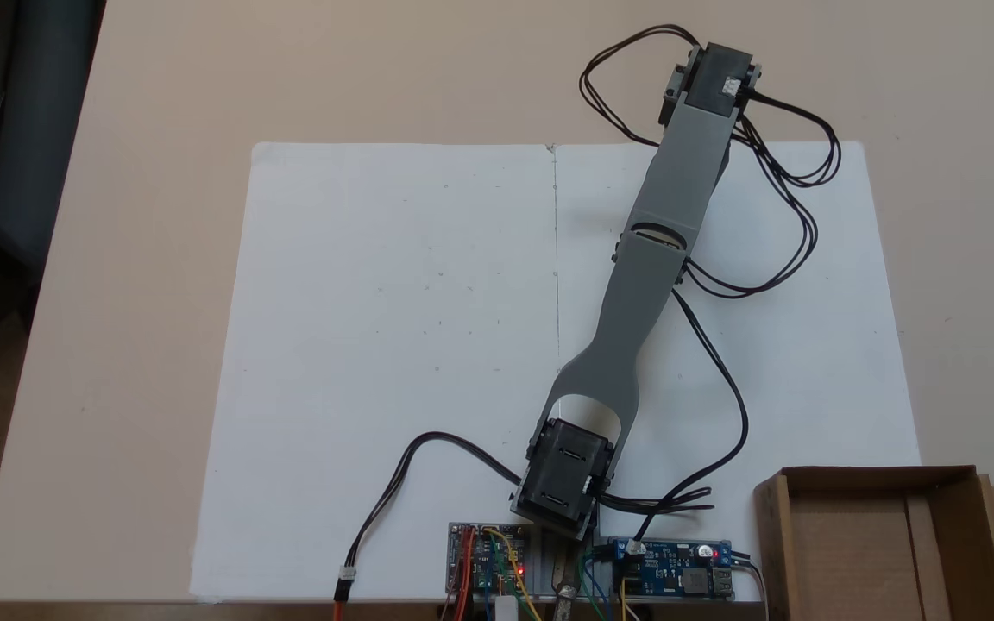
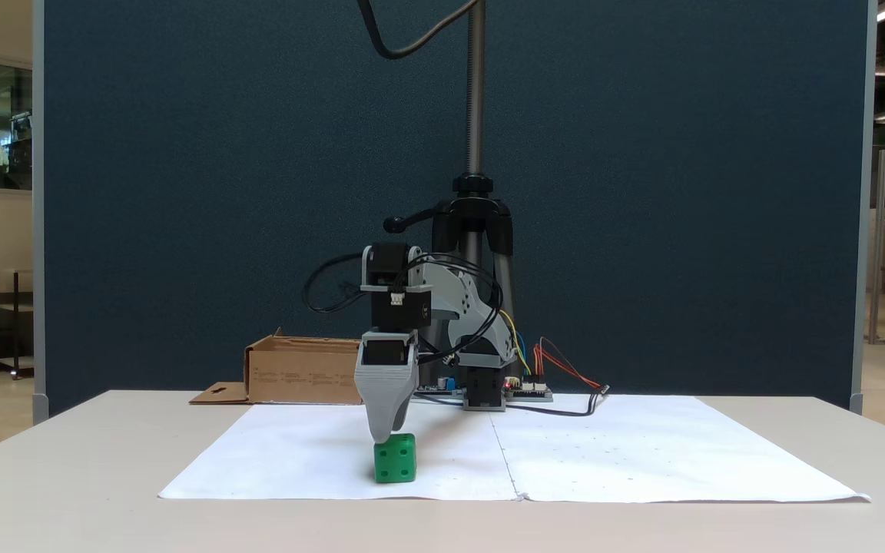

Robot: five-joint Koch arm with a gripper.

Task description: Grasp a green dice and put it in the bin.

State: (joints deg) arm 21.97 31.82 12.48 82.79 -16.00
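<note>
The gripper (image 2: pixel 386 435) was seen in a fixed view pointing straight down over the green dice (image 2: pixel 395 459), its grey tip meeting the top of the cube – whether it only touched or had begun to close on it could not be told. The jaws lay one behind the other from that side, so only a single tapered tip was shown, and how far apart they stood could not be judged. The green dice rested on the white paper sheet (image 2: pixel 604 461), near the sheet's front edge and to the left of its centre seam. The bin (image 2: pixel 300 376) stood well apart from the cube, behind it and further left, beside the arm's base. In a fixed view from above, the bin (image 1: pixel 885 552) sat at the lower right – over the paper's corner.
</note>
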